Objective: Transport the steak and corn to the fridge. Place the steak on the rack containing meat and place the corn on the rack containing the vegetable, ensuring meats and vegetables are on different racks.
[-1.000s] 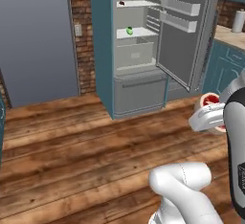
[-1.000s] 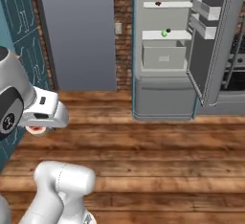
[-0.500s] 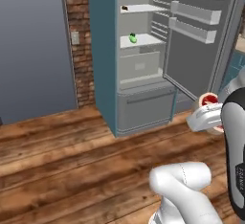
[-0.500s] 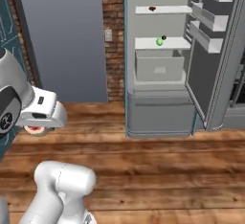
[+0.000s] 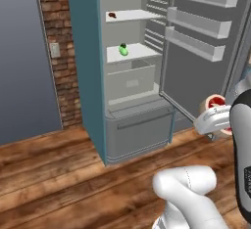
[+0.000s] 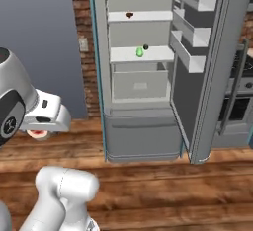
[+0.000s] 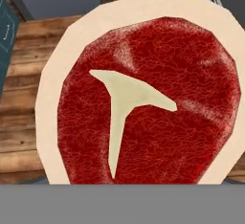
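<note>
The steak (image 7: 143,94), red with a pale rim, covers most of the hand view and hides the fingertips. My gripper (image 5: 219,119) is shut on it at the right, low and in front of the open door; in the right base view the gripper (image 6: 40,128) holds the steak (image 6: 37,134) at the left. The fridge (image 5: 93,76) stands open ahead. Its upper shelf (image 5: 135,14) carries the small dark brown meat (image 5: 112,14). On the lower shelf (image 6: 158,54) a bright light-green piece, the corn (image 6: 140,52) by its colour, lies beside the small dark green vegetable (image 6: 145,47).
The fridge door (image 5: 206,52) with white racks swings out to the right of the opening. A grey drawer (image 5: 139,132) sits below the shelves. A brick wall strip (image 5: 56,52) and a grey wall lie left. A steel oven (image 6: 239,101) stands behind the door. Wooden floor lies ahead.
The base has driven closer to the fridge, so the whole scene has grown and shifted. The arm keeps the steak in the same hold.
</note>
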Robot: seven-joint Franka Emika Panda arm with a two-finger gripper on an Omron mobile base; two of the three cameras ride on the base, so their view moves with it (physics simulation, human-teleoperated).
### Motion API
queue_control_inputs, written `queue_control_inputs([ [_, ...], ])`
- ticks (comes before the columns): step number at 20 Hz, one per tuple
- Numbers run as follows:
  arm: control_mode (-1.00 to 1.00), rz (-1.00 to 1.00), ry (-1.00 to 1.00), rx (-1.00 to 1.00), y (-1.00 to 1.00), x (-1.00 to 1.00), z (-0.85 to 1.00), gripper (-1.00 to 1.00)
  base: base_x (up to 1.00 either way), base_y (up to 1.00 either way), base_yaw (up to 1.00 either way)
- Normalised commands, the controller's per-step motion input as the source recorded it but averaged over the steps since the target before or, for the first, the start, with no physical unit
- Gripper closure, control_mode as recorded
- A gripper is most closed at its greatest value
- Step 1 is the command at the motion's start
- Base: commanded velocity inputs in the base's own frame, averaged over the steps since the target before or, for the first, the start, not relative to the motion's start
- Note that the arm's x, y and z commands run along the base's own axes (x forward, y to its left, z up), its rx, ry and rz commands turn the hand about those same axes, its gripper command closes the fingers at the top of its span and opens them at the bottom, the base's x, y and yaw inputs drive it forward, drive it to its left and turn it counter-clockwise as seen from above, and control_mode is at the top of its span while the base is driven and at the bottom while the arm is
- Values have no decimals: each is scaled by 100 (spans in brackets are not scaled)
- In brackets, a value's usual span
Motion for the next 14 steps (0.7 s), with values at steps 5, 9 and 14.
queue_control_inputs([
  [5, 100, 0, 0, 0, 0, 0, 0, 100, 100, 8, -14],
  [9, 100, 0, 0, 0, 0, 0, 0, 100, 100, -6, -15],
  [14, 100, 0, 0, 0, 0, 0, 0, 100, 100, -31, -15],
])
